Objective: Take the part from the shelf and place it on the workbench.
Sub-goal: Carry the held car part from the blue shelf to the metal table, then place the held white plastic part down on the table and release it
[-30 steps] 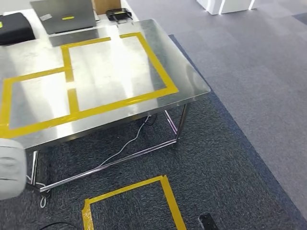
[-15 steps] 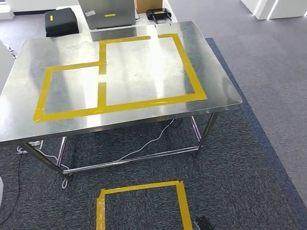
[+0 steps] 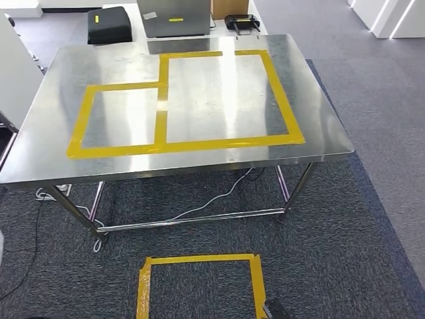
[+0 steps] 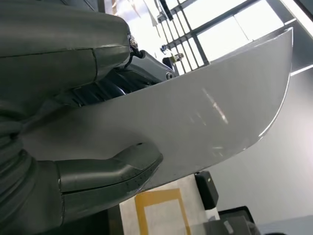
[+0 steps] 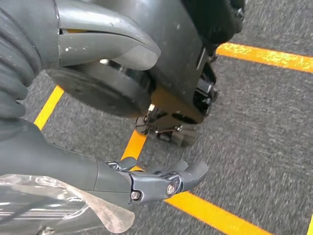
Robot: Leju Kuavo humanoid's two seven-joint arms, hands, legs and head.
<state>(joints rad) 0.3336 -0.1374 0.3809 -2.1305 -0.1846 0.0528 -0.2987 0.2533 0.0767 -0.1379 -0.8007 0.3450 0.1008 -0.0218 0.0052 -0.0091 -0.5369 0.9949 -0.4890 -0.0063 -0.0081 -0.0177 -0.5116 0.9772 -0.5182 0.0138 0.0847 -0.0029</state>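
Observation:
The part (image 4: 207, 112) is a long white curved panel with a rounded end. My left hand (image 4: 40, 103) grips it, the thumb (image 4: 110, 174) on one face and the darker fingers (image 4: 147, 63) on the other. The workbench (image 3: 60, 159), a steel table marked with yellow tape rectangles (image 3: 165, 143), stands ahead of me in the head view with nothing inside the rectangles. My right hand (image 5: 74, 166) hangs low over grey carpet with its fingers (image 5: 166, 183) a little curled and apart from the thumb (image 5: 110, 49), holding nothing.
A grey case (image 3: 175, 16), a black case (image 3: 109, 25) and a black device (image 3: 242, 23) sit behind the bench's far edge. A white panel (image 3: 17, 73) stands at its left end. Cables (image 3: 210, 203) lie under it. A yellow tape square (image 3: 200, 259) marks the carpet in front.
The camera has swung left, so the whole bench has slid to the right and now sits centred in the picture. The white shape at the lower left edge has shrunk to a thin sliver.

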